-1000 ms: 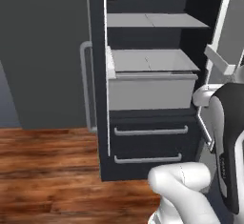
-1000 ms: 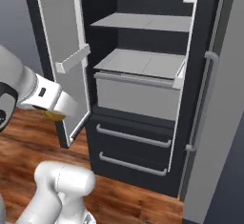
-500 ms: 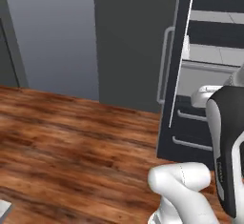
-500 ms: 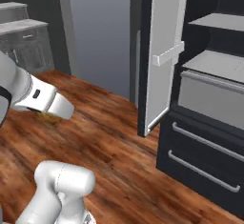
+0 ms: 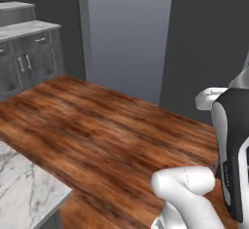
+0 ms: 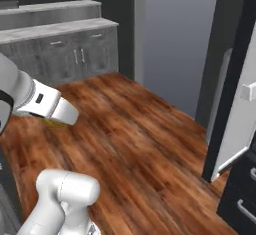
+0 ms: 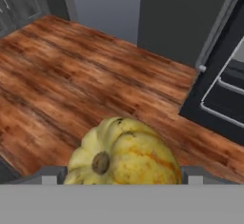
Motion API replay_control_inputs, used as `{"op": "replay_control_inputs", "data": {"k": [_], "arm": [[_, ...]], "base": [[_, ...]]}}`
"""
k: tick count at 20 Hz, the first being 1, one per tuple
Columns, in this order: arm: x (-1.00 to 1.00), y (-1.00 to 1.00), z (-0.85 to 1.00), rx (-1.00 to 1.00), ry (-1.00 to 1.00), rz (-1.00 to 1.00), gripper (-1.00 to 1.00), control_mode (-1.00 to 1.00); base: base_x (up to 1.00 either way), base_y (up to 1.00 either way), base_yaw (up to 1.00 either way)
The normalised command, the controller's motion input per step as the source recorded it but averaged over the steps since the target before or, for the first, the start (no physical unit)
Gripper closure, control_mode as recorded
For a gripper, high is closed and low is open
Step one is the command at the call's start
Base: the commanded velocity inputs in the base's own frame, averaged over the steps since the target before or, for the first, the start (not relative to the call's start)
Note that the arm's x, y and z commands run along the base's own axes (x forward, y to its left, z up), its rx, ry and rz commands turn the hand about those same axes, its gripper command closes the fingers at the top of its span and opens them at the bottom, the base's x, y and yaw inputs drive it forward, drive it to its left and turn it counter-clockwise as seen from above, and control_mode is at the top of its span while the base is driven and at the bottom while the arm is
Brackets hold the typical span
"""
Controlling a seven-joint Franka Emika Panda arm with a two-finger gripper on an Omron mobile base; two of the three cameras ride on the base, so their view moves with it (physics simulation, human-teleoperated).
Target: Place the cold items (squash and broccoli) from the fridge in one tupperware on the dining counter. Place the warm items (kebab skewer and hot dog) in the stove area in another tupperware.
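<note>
A yellow squash [image 7: 123, 152] sat grasped between the wide-set jaws, above a wooden floor [image 7: 71, 85]; fridge door [image 6: 235, 114] stood open

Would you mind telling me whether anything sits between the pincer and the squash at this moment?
Nothing visible does. In the hand view the yellow squash already sits between the fingers of the pincer, whose jaws stand wide around it, above the wooden floor. The tupperware it is meant for is not visible, so that path cannot be judged.

Glossy white rounded arm [image 5: 187, 194] segments with a black joint band [image 5: 232, 155]
</note>
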Motion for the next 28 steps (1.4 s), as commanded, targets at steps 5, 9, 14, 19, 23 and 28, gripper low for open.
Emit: {"op": "replay_control_inputs", "data": {"k": [5,9,14,19,23,28], "arm": [[0.0,0.0,0.0,0.0,0.0,0.0,1.0,1.0],[0.0,0.0,0.0,0.0,0.0,0.0,1.0,1.0],[0.0,0.0,0.0,0.0,0.0,0.0,1.0,1.0],[0.0,0.0,0.0,0.0,0.0,0.0,1.0,1.0],[0.0,0.0,0.0,0.0,0.0,0.0,1.0,1.0],[0.0,0.0,0.0,0.0,0.0,0.0,1.0,1.0]], "base": [[1.0,-0.08,0.45],[1.0,-0.33,0.38],[1.0,-0.18,0.38],[1.0,-0.13,0.42],[1.0,-0.16,0.43],[1.0,-0.15,0.42]]}}
